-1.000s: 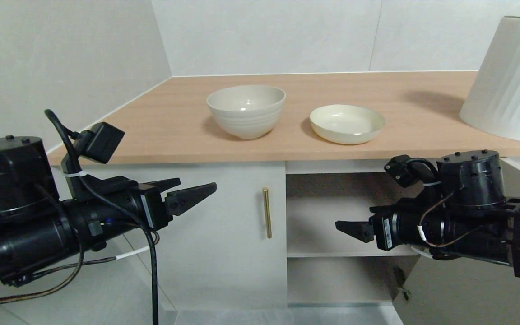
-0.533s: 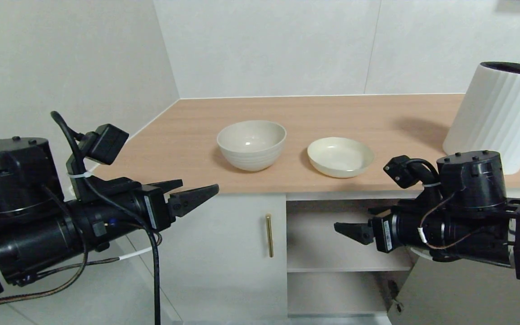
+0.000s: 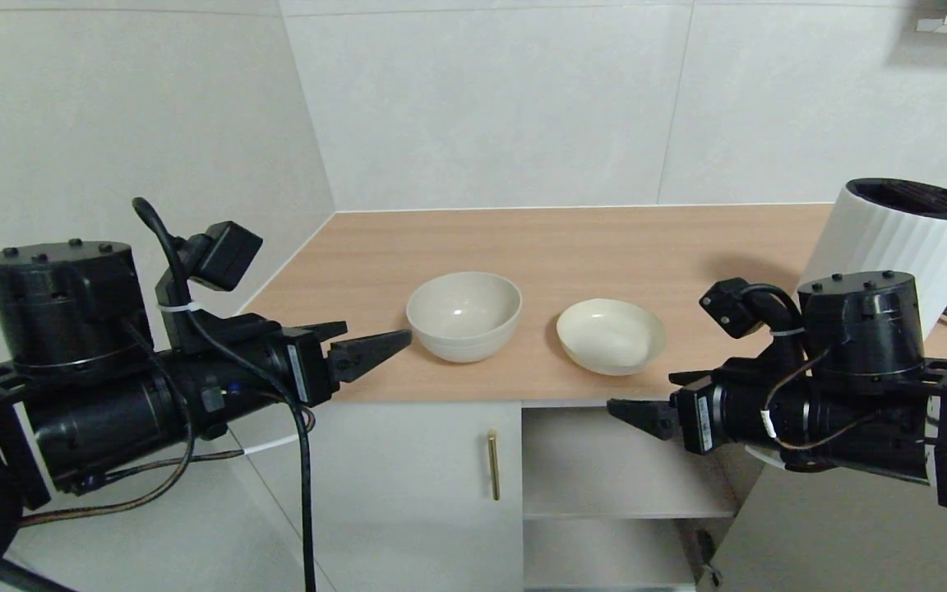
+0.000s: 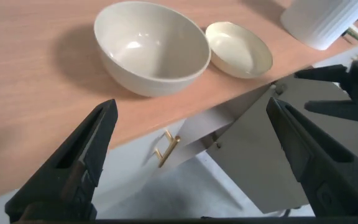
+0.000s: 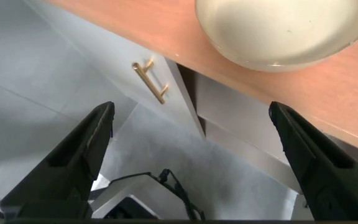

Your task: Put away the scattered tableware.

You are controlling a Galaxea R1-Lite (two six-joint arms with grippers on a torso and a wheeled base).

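the head camera stands back, facing forward and down over the tabletop (image 3: 572,247) and the cabinet door handle (image 3: 491,464) beneath. the left wrist camera looks down from near the deep bowl (image 4: 151,46); the right wrist one hangs close over the shallow bowl (image 5: 284,31) at the front edge. all three catch that shallow bowl and the handle.

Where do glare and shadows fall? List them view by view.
Head view: a small glint inside the deep cream ceramic bowl; the white ribbed cylinder casts a soft shadow on the light wooden countertop. Left wrist view: same glint, soft shadow beside the bowl. Right wrist view: shallow cream dish evenly lit, no hard glare.
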